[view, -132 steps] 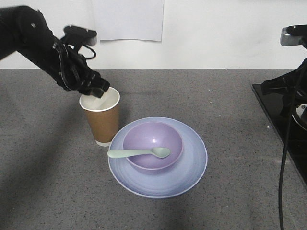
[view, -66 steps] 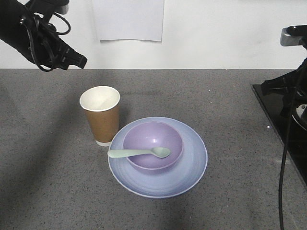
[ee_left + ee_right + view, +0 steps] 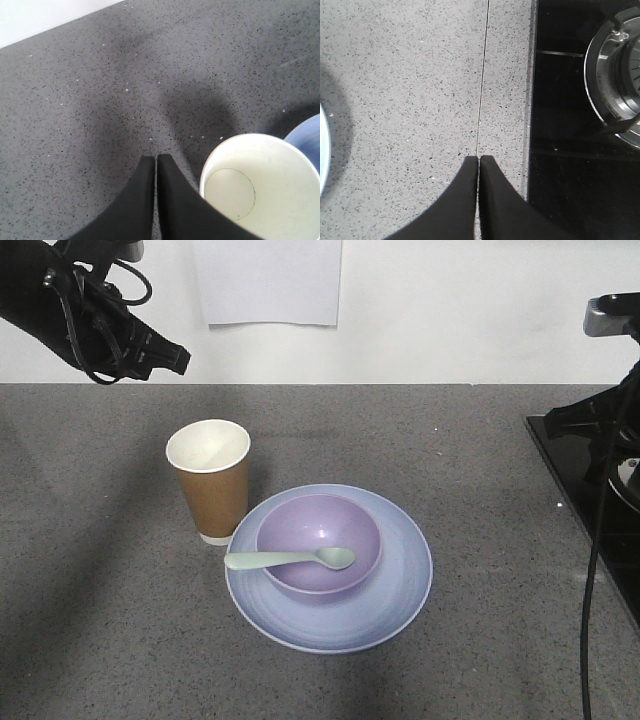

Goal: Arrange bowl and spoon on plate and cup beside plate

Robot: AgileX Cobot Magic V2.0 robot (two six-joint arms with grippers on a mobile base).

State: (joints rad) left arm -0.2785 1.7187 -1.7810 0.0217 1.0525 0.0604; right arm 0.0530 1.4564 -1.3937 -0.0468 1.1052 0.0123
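Front view: the cup (image 3: 209, 479) is standing upright on the tabletop (image 3: 100, 620), just left of the plate (image 3: 390, 590). The bowl (image 3: 318, 541) is sitting on it, the spoon (image 3: 288, 559) lying across the left rim. Left fingers (image 3: 155, 162) and right fingers (image 3: 479, 161) are pressing together, holding nothing.

Spreading across most of the frame: a speckled grey countertop (image 3: 480, 660). Hanging on the white wall at upper centre: a pale sheet of paper (image 3: 268, 280). Lying at right edge: a black glass hob (image 3: 580, 125) bearing a round metal burner (image 3: 615, 95).
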